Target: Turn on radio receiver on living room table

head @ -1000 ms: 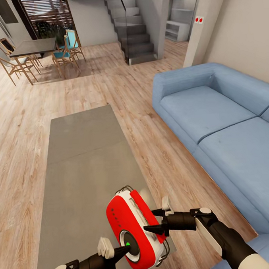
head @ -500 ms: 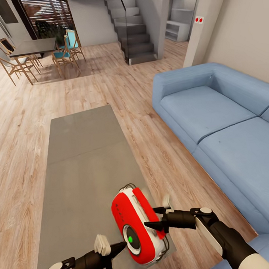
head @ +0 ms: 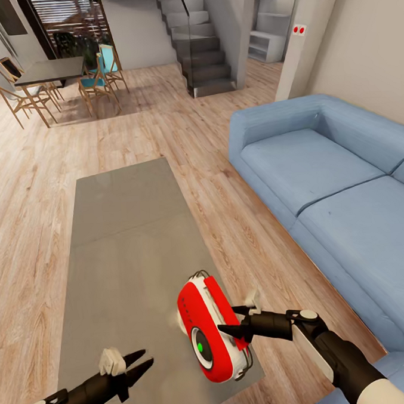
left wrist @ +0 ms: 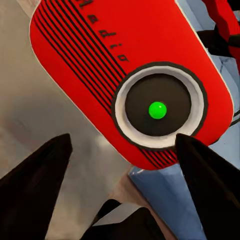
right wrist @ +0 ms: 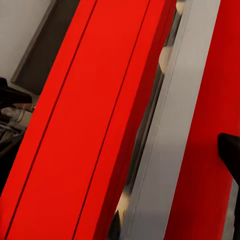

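Radio receiver [head: 211,330] held tilted above the table [head: 126,230] near its sofa-side corner, right gripper [head: 238,325] clamped on its body. Left gripper [head: 140,365] open, empty, apart. Dial [left wrist: 157,110] shows green: switching-on judged done; next, set it down.

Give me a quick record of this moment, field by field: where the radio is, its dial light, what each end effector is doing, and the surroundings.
radio: red radio receiver, held up over the near end of the table, tilted
dial light: green dot lit in the dark dial
right end effector: gripping the radio's side
left end effector: open, apart from the radio, pointed toward its face
surroundings: blue sofa to the right; dining table and stairs beyond
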Controlling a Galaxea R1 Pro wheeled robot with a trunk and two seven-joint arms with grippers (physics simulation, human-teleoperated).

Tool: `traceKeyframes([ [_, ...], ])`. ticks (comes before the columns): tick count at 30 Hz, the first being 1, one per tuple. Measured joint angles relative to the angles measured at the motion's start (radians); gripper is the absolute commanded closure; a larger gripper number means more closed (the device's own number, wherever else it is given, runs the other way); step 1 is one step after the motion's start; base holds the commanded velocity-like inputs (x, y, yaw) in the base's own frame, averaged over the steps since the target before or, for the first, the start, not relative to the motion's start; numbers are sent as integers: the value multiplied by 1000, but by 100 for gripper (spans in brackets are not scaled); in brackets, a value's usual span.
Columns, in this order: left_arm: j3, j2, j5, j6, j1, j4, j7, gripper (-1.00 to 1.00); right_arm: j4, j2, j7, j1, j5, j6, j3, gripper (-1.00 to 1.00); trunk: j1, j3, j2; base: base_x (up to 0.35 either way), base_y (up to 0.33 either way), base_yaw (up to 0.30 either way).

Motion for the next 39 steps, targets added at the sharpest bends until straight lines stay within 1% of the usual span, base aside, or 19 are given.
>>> traceKeyframes([
  [3,9,1,-1,18,3,0,0,-100,-1,0,0,0,1,0,2,100,0,0,0,0,0,0],
  [5,20,3,-4,61,5,-2,1,-100,-1,-1,-1,0,1,0,2,100,0,0,0,0,0,0],
  [7,45,14,-19,119,6,-3,1,-100,0,0,-1,0,1,0,2,100,0,0,0,0,0,0],
  [9,78,28,-61,144,6,-2,0,-100,1,1,-1,0,1,0,4,100,0,0,0,0,0,0],
  [10,86,29,-68,146,6,-2,0,-100,1,2,-1,0,1,0,4,100,0,0,0,0,0,0],
  [12,130,32,-98,151,6,-1,0,-100,2,3,-6,0,7,-1,4,100,0,0,0,0,0,0],
  [13,140,33,-102,152,6,-1,0,-100,2,3,-8,0,12,0,4,100,0,0,0,0,0,0],
  [17,214,34,-120,153,8,0,0,-100,2,4,-36,0,66,-1,3,100,0,0,0,0,0,0],
  [19,249,34,-133,154,11,0,0,-100,2,4,-47,0,80,0,3,100,0,0,0,0,0,0],
  [20,285,33,-154,153,12,-1,0,-100,1,4,-59,0,88,0,2,100,0,0,0,0,0,0],
  [23,362,27,-202,154,14,-1,0,-100,-1,6,-92,0,93,0,2,100,0,0,0,0,0,0],
  [27,472,23,-236,154,15,-1,-1,-100,-3,18,-143,0,94,2,14,100,0,0,0,0,0,0],
  [28,487,22,-240,154,15,-1,-1,-100,-3,20,-149,0,95,2,17,100,0,0,0,0,0,0],
  [29,529,21,-253,154,15,-2,-2,-100,-3,25,-170,0,96,2,26,100,0,0,0,0,0,0],
  [31,583,20,-283,154,17,-2,-3,-100,-4,29,-203,0,98,1,41,100,0,0,0,0,0,0],
  [34,668,15,-360,154,18,-3,-4,-100,-10,39,-261,0,96,2,77,100,0,0,0,0,0,0],
  [35,713,8,-405,153,18,-4,-4,-100,-16,47,-293,0,95,2,99,100,0,0,0,0,0,0],
  [36,743,1,-432,154,18,-4,-4,-100,-20,51,-317,0,95,2,113,100,0,0,0,0,0,0],
  [39,801,-13,-485,152,19,-4,-4,-100,-26,56,-373,0,97,2,148,100,0,0,0,0,0,0],
])
